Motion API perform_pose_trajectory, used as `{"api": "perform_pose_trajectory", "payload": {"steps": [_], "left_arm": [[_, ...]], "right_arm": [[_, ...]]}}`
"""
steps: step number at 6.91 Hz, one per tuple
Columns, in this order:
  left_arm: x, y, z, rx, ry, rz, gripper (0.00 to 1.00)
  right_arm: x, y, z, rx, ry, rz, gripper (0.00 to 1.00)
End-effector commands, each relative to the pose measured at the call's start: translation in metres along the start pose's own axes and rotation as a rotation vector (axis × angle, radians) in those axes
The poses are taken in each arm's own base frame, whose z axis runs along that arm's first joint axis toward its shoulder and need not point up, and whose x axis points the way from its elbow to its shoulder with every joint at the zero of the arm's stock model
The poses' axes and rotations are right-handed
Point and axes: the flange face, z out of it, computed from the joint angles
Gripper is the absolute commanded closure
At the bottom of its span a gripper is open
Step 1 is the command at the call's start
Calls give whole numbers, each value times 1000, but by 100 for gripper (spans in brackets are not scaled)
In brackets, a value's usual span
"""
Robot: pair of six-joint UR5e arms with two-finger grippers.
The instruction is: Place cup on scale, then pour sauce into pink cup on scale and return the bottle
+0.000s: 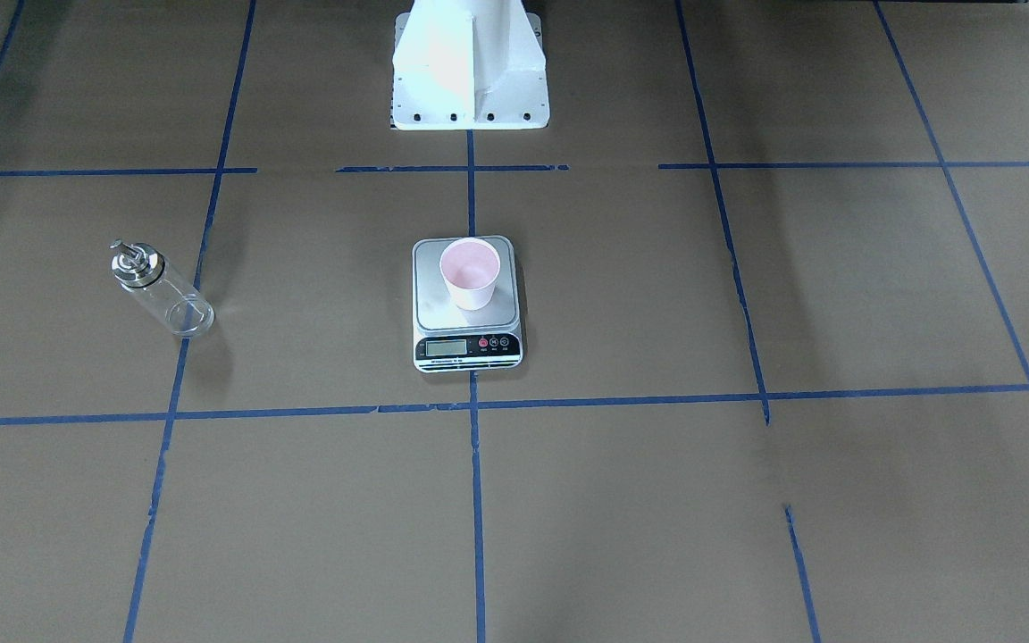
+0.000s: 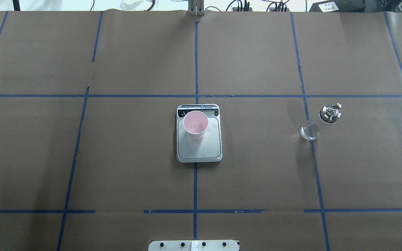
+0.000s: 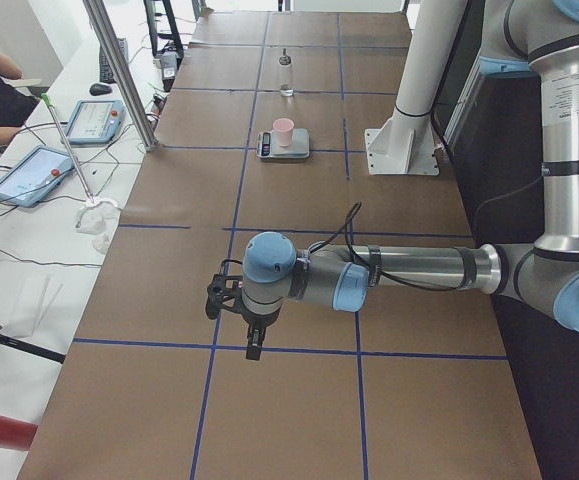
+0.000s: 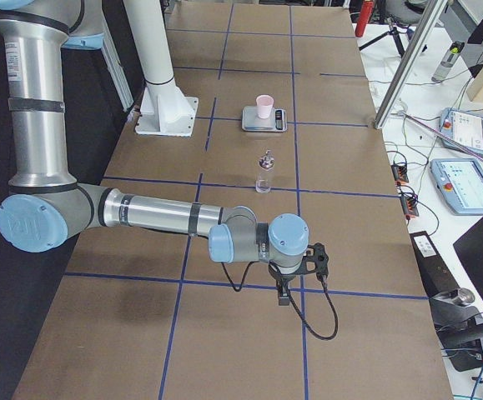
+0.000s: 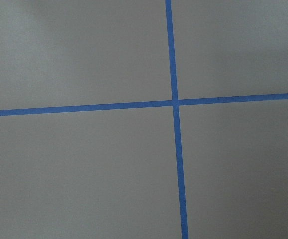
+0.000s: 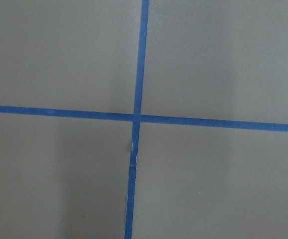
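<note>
**Cup is on the scale, bottle waits on the robot's right, both hands far from them**

The left hand (image 3: 253,348) hangs over bare tabletop (image 2: 134,157) at the robot's left end, well apart from everything. It shows only in the side view, so I cannot tell if it is released or clenched.

In the centre the cup (image 2: 195,123) stands upright on the steel platform of the scale (image 2: 201,150), towards the display side. It looks thin and very light. A hard squeeze would likely crush it, and a small push could slide or tip it, so I think it is better not to touch it.

Further right the bottle (image 2: 317,122) stands upright on the tabletop, well apart from the scale. Glass is stiff, smooth and fragile, and probably slippery for the fingers. The sauce (image 4: 264,182) inside is colourless and I cannot read its level, so its weight is uncertain. I would take hold across the round body near its middle, below the metal cap (image 2: 330,112), firmly and level.

The right hand (image 4: 283,298) hangs at the robot's right end, and its state also cannot be told
</note>
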Motion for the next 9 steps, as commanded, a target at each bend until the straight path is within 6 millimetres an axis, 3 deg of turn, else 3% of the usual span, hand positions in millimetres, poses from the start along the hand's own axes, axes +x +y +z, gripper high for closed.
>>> {"api": "perform_pose_trajectory", "payload": {"steps": [1,9], "left_arm": [[0,0,0,1,1,1,0],[5,-3,0,-1,39,-42,0]], "right_arm": [[0,0,1,-1,-2,1,0],[-1,-1,-1,2,-2,-2,0]]}}
